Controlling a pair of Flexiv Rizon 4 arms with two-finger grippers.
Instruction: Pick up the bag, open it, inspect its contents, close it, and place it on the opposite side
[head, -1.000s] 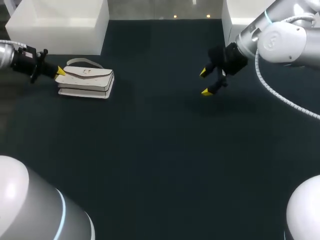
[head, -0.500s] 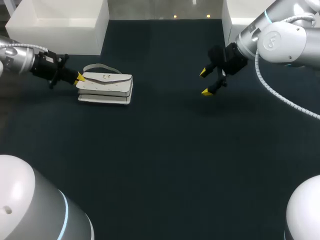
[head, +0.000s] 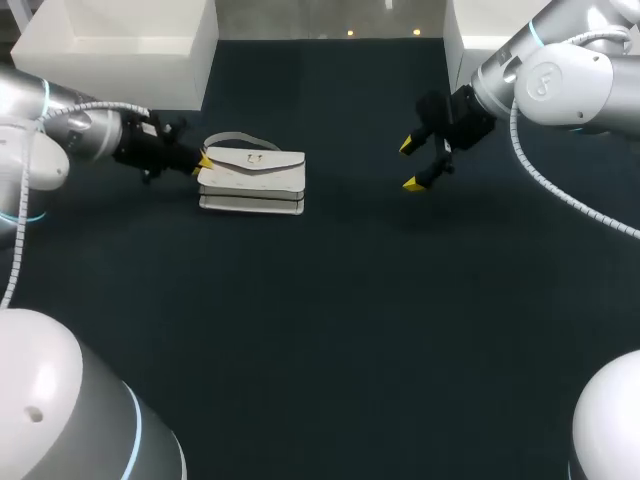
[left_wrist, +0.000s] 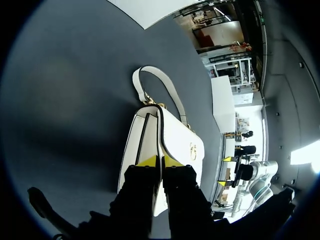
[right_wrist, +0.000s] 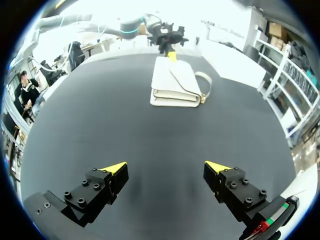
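Pinching one end of the bag (head: 252, 178), the left fingers (left_wrist: 148, 161) hide that edge; it lies flat, left of middle. Right fingers (right_wrist: 114, 169) hang spread, well apart from it, a wide stretch of worktop (head: 330, 300) between.

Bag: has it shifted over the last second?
Yes. The bag slid toward the right gripper, which stayed put; the gap between them has narrowed.

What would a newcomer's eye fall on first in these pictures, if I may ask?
The white handbag stands out most, lying flat with its flap closed on the dark table, left of the middle. The left end effector is shut on the bag's end nearest that arm, beside the handle. The right end effector hangs open well off to the bag's right, touching nothing.
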